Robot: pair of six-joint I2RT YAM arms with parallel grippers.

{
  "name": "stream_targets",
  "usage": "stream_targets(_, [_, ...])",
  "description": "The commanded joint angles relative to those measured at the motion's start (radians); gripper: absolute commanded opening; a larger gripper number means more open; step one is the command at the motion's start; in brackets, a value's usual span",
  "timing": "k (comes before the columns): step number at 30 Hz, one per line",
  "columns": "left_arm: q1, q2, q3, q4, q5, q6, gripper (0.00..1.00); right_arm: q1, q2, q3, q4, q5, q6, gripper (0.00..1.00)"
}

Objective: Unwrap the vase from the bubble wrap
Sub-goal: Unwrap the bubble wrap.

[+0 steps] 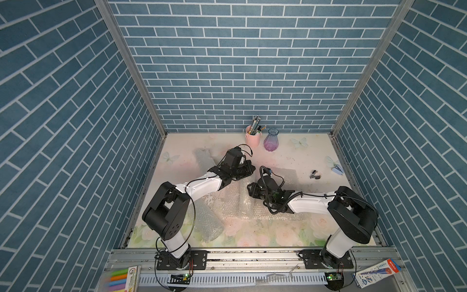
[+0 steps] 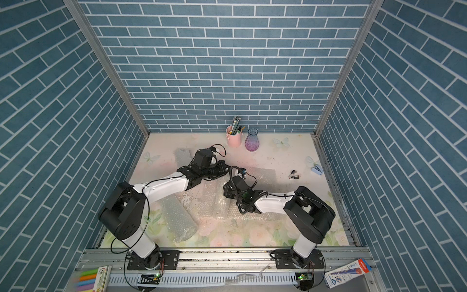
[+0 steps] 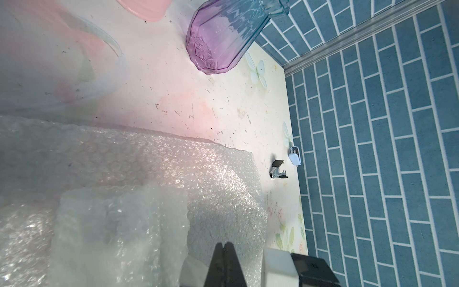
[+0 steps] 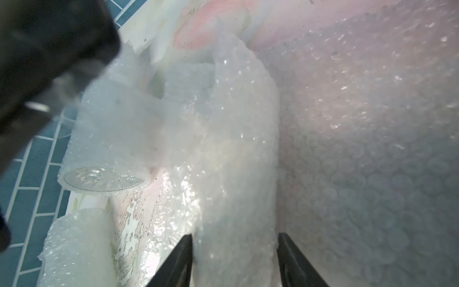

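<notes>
Crumpled bubble wrap (image 1: 235,202) lies at the middle of the table (image 1: 290,235), more sheets spreading toward the front left corner; left gripper (image 3: 224,248) fingers pressed together over it, whether pinching a layer I cannot tell; right gripper (image 4: 234,236) fingers apart, astride a raised fold of wrap; purple vase (image 1: 271,141) upright at back edge, just beside pink pen cup (image 1: 252,140).

bubble wrap (image 1: 235,202) covers the middle of the table (image 1: 290,156), and a rolled tube (image 1: 207,222) fills the front left. pink cup (image 1: 252,140) and vase (image 1: 271,142) block the back wall. staple remover (image 1: 315,175) and stapler (image 1: 338,170) dot the right. bare table runs between them.
</notes>
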Motion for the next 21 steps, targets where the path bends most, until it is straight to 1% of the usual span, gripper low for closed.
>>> stream_targets(1, [-0.008, 0.021, 0.026, -0.021, -0.020, 0.019, 0.00, 0.004, -0.054, -0.041, -0.011, 0.024, -0.023, 0.64])
stream_targets(4, [-0.014, 0.033, 0.038, -0.027, -0.022, 0.025, 0.00, 0.004, -0.103, -0.079, -0.011, 0.053, -0.028, 0.67])
stream_targets(8, [-0.032, 0.057, 0.065, -0.054, -0.025, 0.047, 0.00, 0.004, -0.191, -0.137, -0.039, 0.108, -0.035, 0.67])
stream_targets(13, [-0.062, 0.089, 0.105, -0.089, -0.038, 0.076, 0.00, 0.005, -0.336, -0.223, -0.079, 0.186, -0.037, 0.67])
stream_targets(21, [-0.108, 0.164, 0.204, -0.191, -0.063, 0.135, 0.08, 0.004, -0.545, -0.308, -0.186, 0.283, -0.038, 0.67])
